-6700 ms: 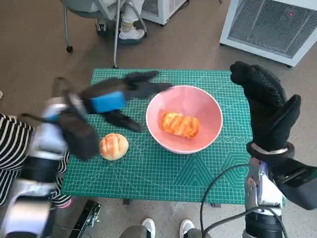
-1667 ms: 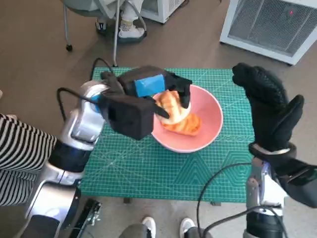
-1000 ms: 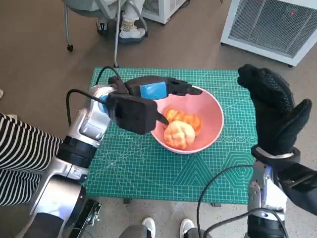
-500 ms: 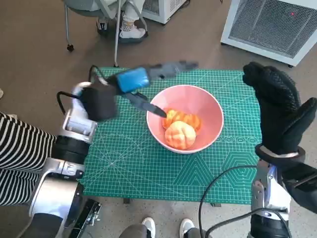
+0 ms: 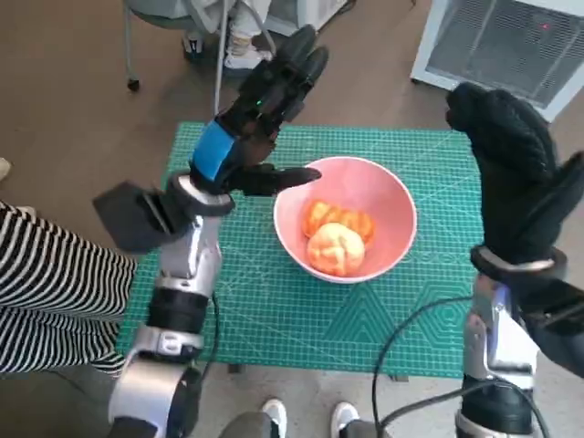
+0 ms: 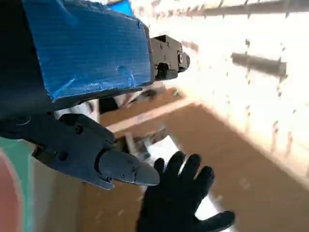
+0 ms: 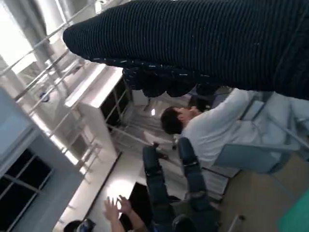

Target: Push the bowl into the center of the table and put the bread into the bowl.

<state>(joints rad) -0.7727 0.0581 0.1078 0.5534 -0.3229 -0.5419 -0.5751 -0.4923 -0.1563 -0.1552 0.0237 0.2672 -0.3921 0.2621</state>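
A pink bowl [image 5: 383,196] stands near the middle of the green cutting mat [image 5: 274,310]. Two pieces of bread lie in it: a striped loaf [image 5: 339,219] and a round bun [image 5: 336,250] in front of it. My left hand [image 5: 260,109], black with blue tape, is raised above the mat's far left part, fingers spread and holding nothing. Its taped back [image 6: 82,48] fills the upper left of the left wrist view. My right hand [image 5: 511,173] in its black glove is held up, open, over the table's right edge, and the left wrist view shows it too [image 6: 178,193].
A chair's legs [image 5: 214,55] and a person's feet stand beyond the table. A white grilled unit [image 5: 511,46] sits at the far right. Someone in striped clothing [image 5: 46,283] is close at the left. The right wrist view shows a seated person [image 7: 212,130].
My left hand carried the round bun from the mat into the bowl, let it go, then rose up and away toward the far left. The right hand stayed raised.
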